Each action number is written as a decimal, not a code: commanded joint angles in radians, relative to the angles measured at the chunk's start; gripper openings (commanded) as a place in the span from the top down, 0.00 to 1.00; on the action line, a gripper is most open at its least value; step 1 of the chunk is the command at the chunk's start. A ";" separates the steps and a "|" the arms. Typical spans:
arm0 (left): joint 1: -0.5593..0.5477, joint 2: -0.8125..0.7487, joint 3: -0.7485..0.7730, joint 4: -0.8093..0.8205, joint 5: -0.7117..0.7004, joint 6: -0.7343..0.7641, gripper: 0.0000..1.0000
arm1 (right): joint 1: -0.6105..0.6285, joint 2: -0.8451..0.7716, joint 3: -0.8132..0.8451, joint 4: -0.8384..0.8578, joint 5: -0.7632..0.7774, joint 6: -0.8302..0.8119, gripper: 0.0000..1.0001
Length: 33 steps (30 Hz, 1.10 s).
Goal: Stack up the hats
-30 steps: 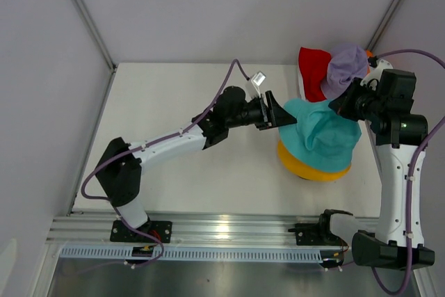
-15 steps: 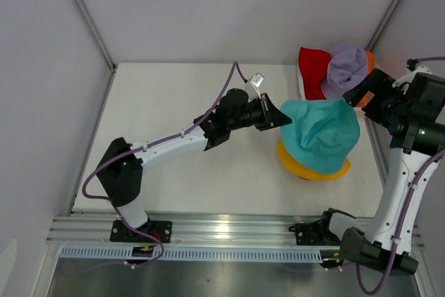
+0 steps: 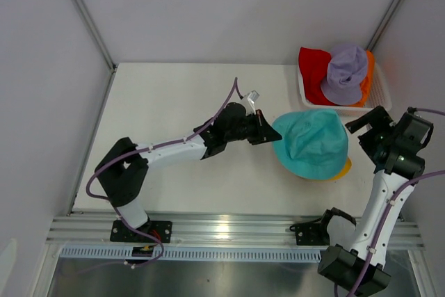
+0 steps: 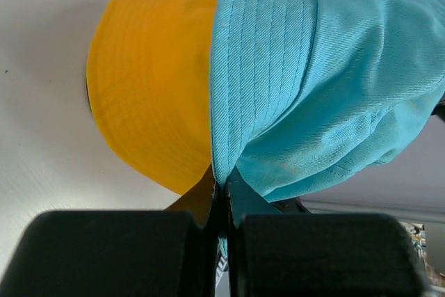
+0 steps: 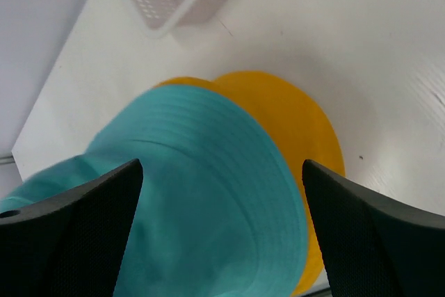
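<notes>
Left gripper jaws are clamped on the stitched brim of the teal hat. Right gripper jaws stand wide apart, holding nothing. The teal hat, soft ribbed twill, drapes over the yellow hat on the table. Three further floppy hats, red, lavender and orange, lie in one white mesh basket.

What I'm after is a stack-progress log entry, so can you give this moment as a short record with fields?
left gripper: shut on the brim of the teal hat
right gripper: open, holding nothing, clear of the teal hat
teal hat: draped over the yellow hat, off-centre, with yellow brim showing at one side
white basket: holds the red hat, lavender hat and orange hat
stack so far: two hats
</notes>
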 commanded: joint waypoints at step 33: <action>-0.028 0.108 0.150 -0.077 0.049 0.113 0.99 | -0.066 -0.145 -0.379 0.424 0.020 0.231 0.04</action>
